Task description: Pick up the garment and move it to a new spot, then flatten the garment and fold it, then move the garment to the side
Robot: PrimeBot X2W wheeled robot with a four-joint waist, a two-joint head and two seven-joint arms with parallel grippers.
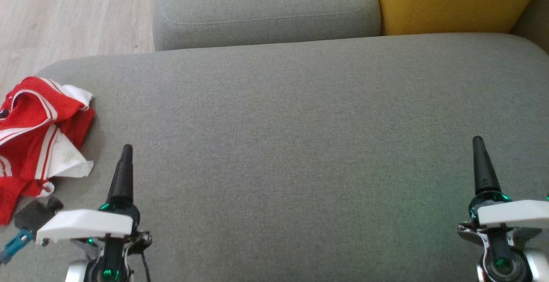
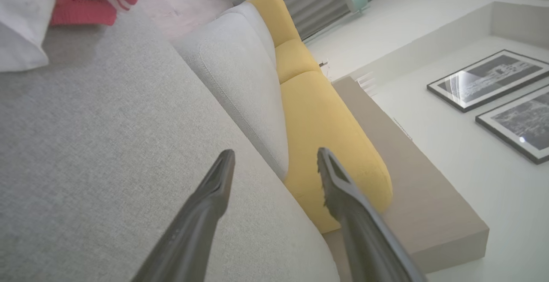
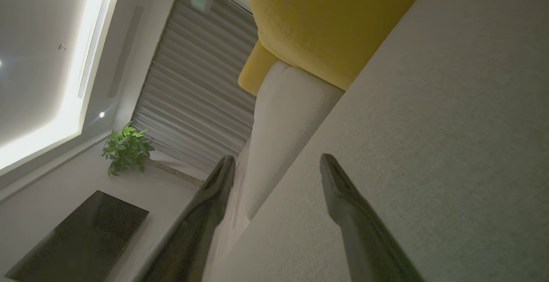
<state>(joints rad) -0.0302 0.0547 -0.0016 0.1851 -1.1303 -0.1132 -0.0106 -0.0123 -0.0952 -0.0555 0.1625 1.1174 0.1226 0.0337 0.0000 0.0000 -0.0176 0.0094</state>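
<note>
Garment, a crumpled red mesh-knit piece with white stripes and white panels (image 1: pixel 38 132), heaped at the left edge of the broad grey woven-fabric sofa seat cushion (image 1: pixel 300 145); whether any of it hangs over that edge cannot be told. The fabric appears light, soft and limp, so it will probably sag and trail when lifted and offer no stiff part to push against. A raised fold or the white-striped border on the side nearest the cushion's middle looks the most suitable hold, though a pinch there may gather several layers at once. Left gripper (image 2: pixel 276 157) hovers over the front-left part of the cushion, just beside the garment but apart from it, its two long dark fingers pointing toward the grey back cushion (image 1: pixel 266 7), jaws spread wide with nothing between them. Right gripper (image 3: pixel 278 162) hangs over the front-right part, well apart from the garment, jaws likewise spread and empty.
</note>
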